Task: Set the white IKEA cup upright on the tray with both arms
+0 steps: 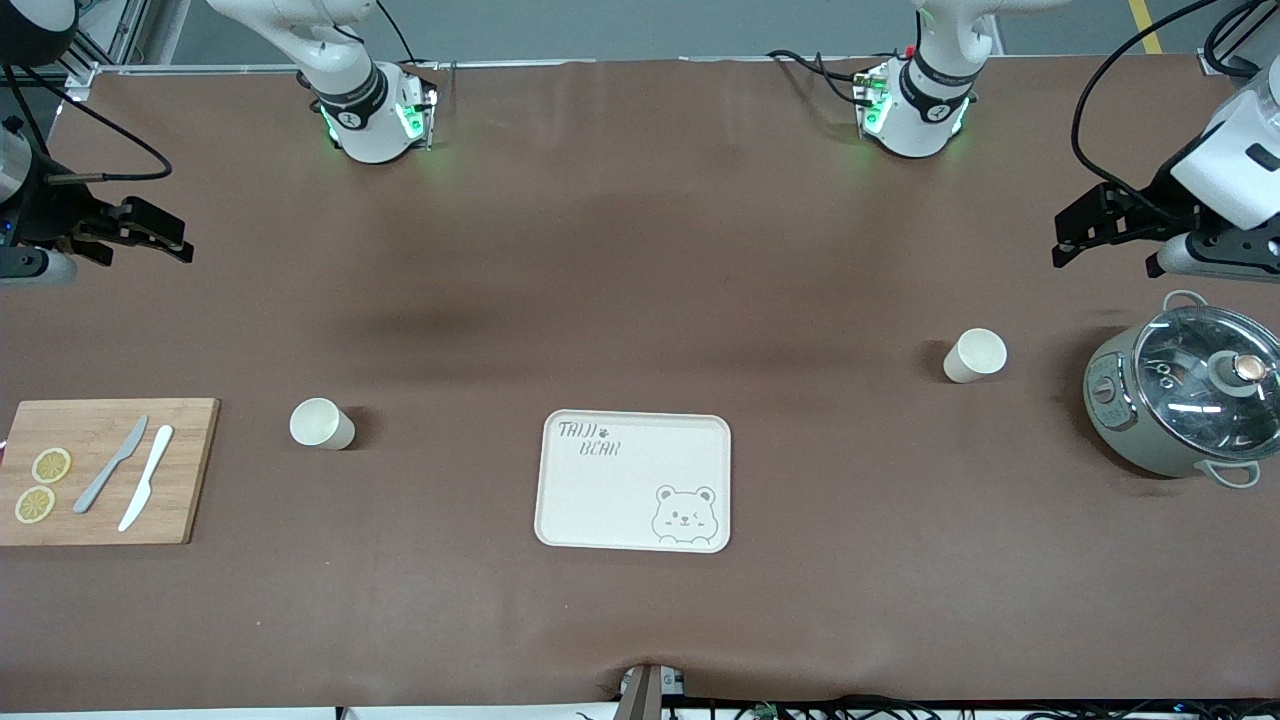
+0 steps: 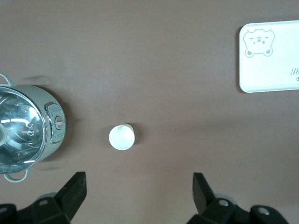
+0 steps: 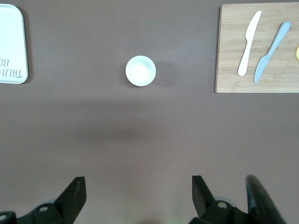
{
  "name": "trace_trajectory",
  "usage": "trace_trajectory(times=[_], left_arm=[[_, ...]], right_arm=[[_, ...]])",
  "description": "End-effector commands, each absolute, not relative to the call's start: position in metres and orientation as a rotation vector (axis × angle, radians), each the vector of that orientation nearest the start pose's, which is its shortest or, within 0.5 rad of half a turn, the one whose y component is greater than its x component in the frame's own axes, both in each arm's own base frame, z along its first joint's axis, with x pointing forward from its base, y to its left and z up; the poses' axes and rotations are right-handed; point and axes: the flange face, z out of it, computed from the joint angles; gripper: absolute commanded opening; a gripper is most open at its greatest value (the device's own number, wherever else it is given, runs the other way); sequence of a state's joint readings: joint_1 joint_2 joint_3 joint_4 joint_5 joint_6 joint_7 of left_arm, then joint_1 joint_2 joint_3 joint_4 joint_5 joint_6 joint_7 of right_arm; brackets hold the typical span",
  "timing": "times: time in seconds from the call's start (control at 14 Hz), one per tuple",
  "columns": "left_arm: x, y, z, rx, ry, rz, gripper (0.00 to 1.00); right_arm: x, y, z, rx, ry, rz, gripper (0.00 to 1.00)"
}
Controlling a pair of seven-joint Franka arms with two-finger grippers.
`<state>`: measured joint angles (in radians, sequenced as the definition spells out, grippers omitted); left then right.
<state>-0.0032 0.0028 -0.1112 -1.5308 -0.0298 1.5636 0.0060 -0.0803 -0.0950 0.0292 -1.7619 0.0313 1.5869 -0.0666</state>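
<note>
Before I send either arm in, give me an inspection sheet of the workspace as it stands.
Surface: brown table cover.
Job's things: tray bare; one white cup toward the right arm's end, another cup toward the left arm's end, both off the tray.
Clutter: cutting board with two knives and lemon slices; lidded pot.
Grippers: left gripper and right gripper open, empty, waiting at the table's ends.
Cables: black cables by the left arm.
Surroundings: two more white robot arms at the table's far edge.
</note>
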Motion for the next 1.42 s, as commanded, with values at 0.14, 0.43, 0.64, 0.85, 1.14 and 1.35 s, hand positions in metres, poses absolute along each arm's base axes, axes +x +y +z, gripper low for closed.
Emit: trace_trajectory(times=[0.14,0.43,0.64,0.85,1.14,1.35], left_arm=[[0.551,-0.066,0.644,-3.137,0.219,-0.053,1.00],[0.551,-0.069,0.643,-3.130,0.269,-0.051,1.00],[0.552,-0.066,0.637,-3.129,0.294,-0.034,1.00],[0.558,-0.067,0.611,-3.128,0.291,-0.015,1.00],[0.563,-0.064,0.571,-3.127,0.301,-0.024,1.00],[0.558,-0.065,0.537,-3.124,0.306,-0.027,1.00]], right_arm=[[0.521,-0.021,0.595,-3.124,-0.013,0.119,1.00],[0.522,-0.020,0.597,-3.122,-0.015,0.114,1.00],[0.522,-0.017,0.597,-3.123,-0.023,0.114,1.00],[0.522,-0.017,0.597,-3.123,-0.020,0.112,1.00],[0.523,-0.016,0.597,-3.122,-0.022,0.102,1.00],[0.523,-0.011,0.596,-3.121,-0.037,0.104,1.00]])
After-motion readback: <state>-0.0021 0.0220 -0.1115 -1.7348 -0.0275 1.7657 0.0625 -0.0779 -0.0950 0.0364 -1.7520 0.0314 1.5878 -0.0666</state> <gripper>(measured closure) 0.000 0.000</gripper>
